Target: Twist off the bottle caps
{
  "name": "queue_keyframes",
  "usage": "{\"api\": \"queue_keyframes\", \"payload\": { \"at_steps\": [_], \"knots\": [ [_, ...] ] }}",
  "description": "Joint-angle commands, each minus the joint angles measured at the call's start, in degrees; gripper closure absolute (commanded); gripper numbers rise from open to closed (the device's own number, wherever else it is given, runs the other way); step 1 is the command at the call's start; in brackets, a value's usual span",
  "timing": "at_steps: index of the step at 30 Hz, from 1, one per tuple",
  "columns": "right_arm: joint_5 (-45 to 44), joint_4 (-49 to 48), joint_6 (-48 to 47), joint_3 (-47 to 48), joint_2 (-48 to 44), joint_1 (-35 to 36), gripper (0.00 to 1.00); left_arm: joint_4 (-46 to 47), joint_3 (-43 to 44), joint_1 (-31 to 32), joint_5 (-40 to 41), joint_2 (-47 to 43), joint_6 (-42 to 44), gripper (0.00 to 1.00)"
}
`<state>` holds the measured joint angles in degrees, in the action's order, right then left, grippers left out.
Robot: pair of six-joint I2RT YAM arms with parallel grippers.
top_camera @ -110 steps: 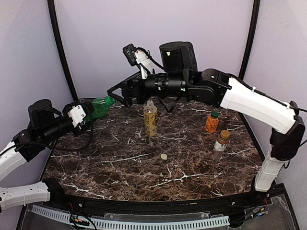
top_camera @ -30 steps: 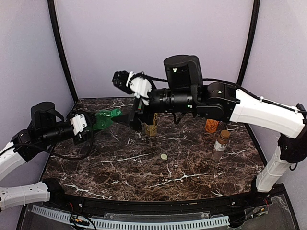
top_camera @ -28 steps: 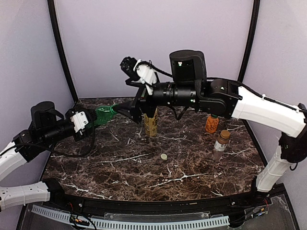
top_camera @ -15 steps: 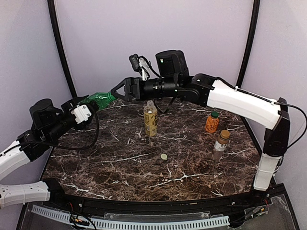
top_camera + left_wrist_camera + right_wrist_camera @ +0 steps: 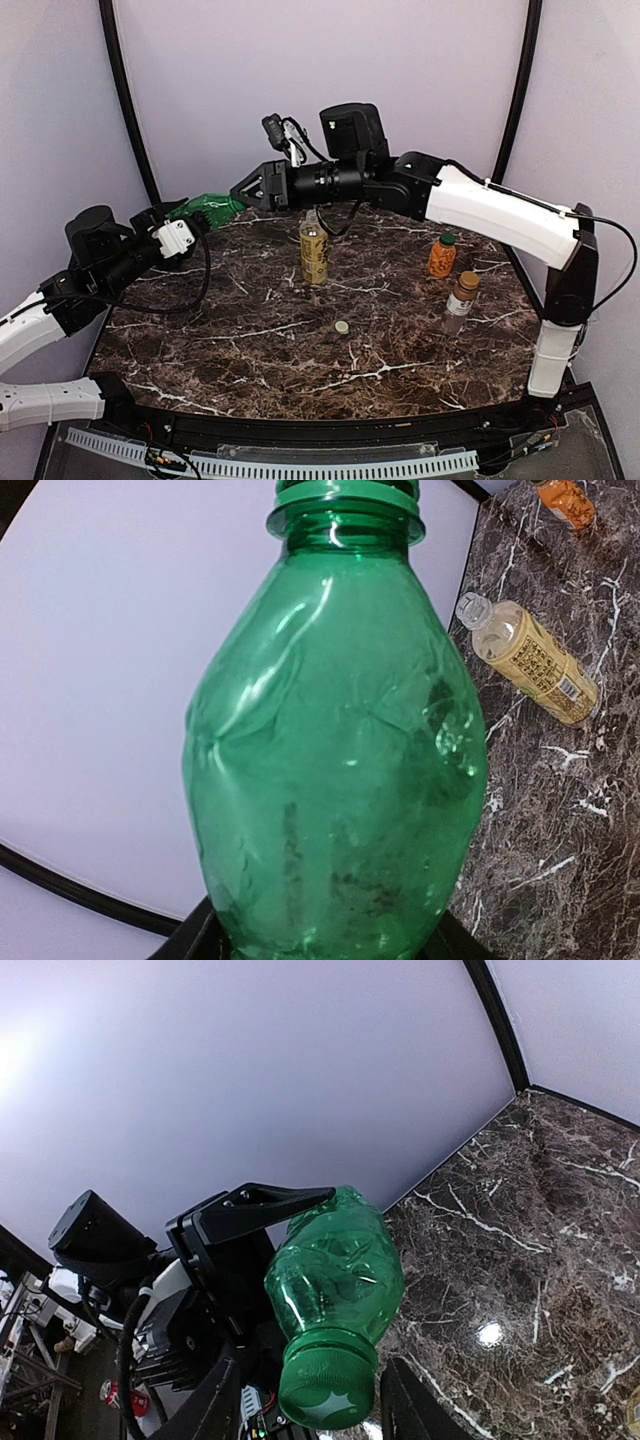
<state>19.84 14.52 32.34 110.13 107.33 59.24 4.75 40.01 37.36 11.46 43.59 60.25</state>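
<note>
Left gripper (image 5: 193, 213): clamped on the body of the all-green translucent plastic bottle (image 5: 214, 207). One dark finger (image 5: 262, 1206) lies along its dented side.
Green bottle's place: up in the air over the far left corner of the table, lying nearly level, neck toward the right arm. From the left wrist its crumpled body fills most of the view.
Green screw cap (image 5: 325, 1392): on the bottle's neck.
Right gripper (image 5: 243, 188): jaws parted, one on each side of the green cap. A dark gap shows on one side and the other finger sits just beside the cap, so there is no firm pinch.
Table: dark brown marble-patterned table (image 5: 250, 350) with white veins.
Tall clear plastic bottle with a yellow label (image 5: 314, 252): upright near the middle, toward the back, under the right arm.
Small pale round cap (image 5: 342, 327): loose on the table, nearer than the tall bottle and apart from it.
Squat orange bottle with a green cap (image 5: 441, 256): upright on the right side.
Slim clear bottle with a white label and brown cap (image 5: 460, 302): upright, near the orange one and closer to the front.
</note>
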Motion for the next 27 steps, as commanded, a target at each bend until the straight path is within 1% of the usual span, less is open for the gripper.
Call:
{"api": "queue_keyframes", "payload": {
  "at_steps": [1, 5, 7, 9, 13, 14, 16, 17, 18, 19, 20, 21, 23, 27],
  "knots": [
    [1.6, -0.8, 0.3, 2.1, 1.8, 0.2, 0.54, 2.4, -0.8, 0.4, 0.7, 0.0, 0.6, 0.99],
    [1.6, -0.3, 0.4, 2.1, 1.9, 0.3, 0.58, 2.5, -0.8, 0.4, 0.9, 0.0, 0.6, 0.98],
    [1.4, -0.2, 0.4, 1.8, 1.8, 0.2, 0.63, 2.5, -0.9, 0.4, 0.8, -0.1, 0.7, 0.98],
    [1.1, -0.2, 0.4, 1.5, 1.6, 0.3, 0.71, 2.5, -0.9, 0.4, 0.8, -0.1, 0.5, 0.99],
    [0.9, -0.2, -0.6, 1.1, 1.1, 0.2, 0.98, 2.4, -0.9, 0.4, 0.3, -0.2, 0.3, 0.99],
    [1.1, -0.2, -1.1, 1.0, 1.0, 0.2, 1.0, 1.8, -0.9, 0.4, 0.0, -0.3, 0.0, 0.99],
    [3.3, -0.5, -4.9, 0.7, 0.7, 0.2, 1.0, -0.9, -0.4, 0.4, -1.9, -0.6, -1.0, 0.99],
    [5.2, -0.6, -7.5, 0.7, 0.6, 0.4, 1.0, -2.6, 0.3, 0.4, -4.4, -0.8, -1.5, 0.99],
    [7.3, -0.4, -11.2, 0.6, 0.5, 0.6, 1.0, -7.0, 1.4, 0.4, -6.2, -0.8, -2.7, 0.99],
    [8.6, 0.3, -15.2, 0.5, 0.1, 1.1, 1.0, -9.7, 2.0, 0.4, -9.6, -0.8, -3.2, 0.99],
    [9.2, 1.4, -20.7, 0.2, -0.5, 1.9, 1.0, -14.8, 3.0, 0.4, -12.3, -0.8, -4.3, 0.99],
    [9.6, 2.7, -27.1, -0.2, -1.2, 2.8, 1.0, -17.0, 3.5, 0.4, -16.8, -0.8, -4.9, 0.99],
    [9.2, 4.8, -39.2, -2.3, -3.2, 4.5, 1.0, -23.6, 4.6, 0.4, -22.1, -1.0, -6.2, 0.99],
    [10.3, 5.2, -57.1, -8.9, -8.2, 6.2, 1.0, -30.7, 6.6, 0.4, -29.2, -1.0, -7.0, 0.99]
  ]
}}
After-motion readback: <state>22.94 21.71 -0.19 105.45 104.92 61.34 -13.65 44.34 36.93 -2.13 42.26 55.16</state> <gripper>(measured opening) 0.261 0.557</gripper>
